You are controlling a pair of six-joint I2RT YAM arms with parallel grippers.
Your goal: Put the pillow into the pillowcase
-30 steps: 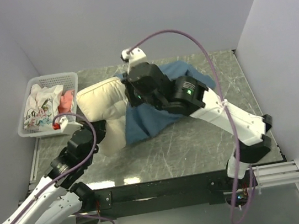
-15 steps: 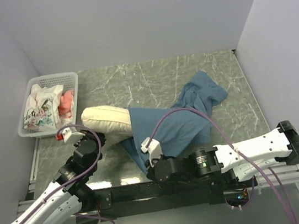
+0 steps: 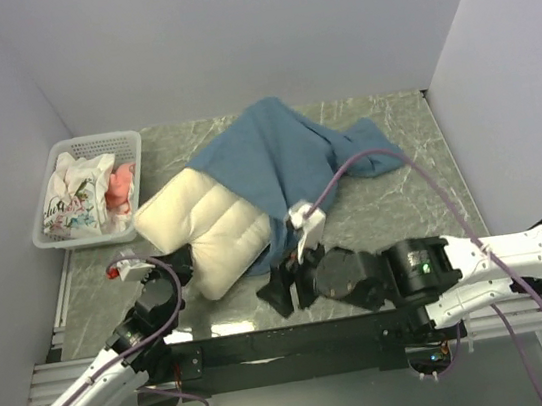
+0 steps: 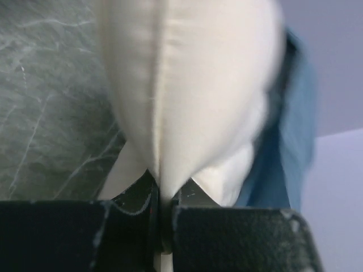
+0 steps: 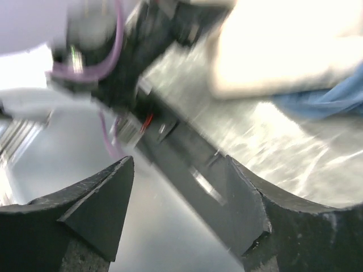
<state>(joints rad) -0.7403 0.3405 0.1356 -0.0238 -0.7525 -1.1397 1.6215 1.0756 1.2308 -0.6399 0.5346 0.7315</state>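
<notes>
The cream pillow (image 3: 204,228) lies left of centre, its stitched channels running toward the front. The blue pillowcase (image 3: 285,156) spreads behind and to the right of it, overlapping the pillow's far right edge; how far the pillow reaches inside is hidden. My left gripper (image 3: 177,267) is shut on the pillow's near left seam, and in the left wrist view that seam (image 4: 161,170) is pinched in the gripper (image 4: 161,199), with the pillowcase (image 4: 290,141) behind. My right gripper (image 3: 285,288) is open and empty over the table's front edge; in its wrist view the gripper (image 5: 181,209) frames blurred table edge, with the pillow (image 5: 283,51) and the pillowcase (image 5: 332,97) beyond.
A white basket (image 3: 56,198) at the back left holds a printed white cloth (image 3: 74,200) and pink fabric (image 3: 122,183). Grey walls close in the marble table (image 3: 404,215) on three sides. A black rail (image 3: 291,342) runs along the front edge.
My right gripper has gone from shut to open and holds nothing now. The pillowcase has moved back and spread out behind the pillow. The left gripper stays shut on the pillow.
</notes>
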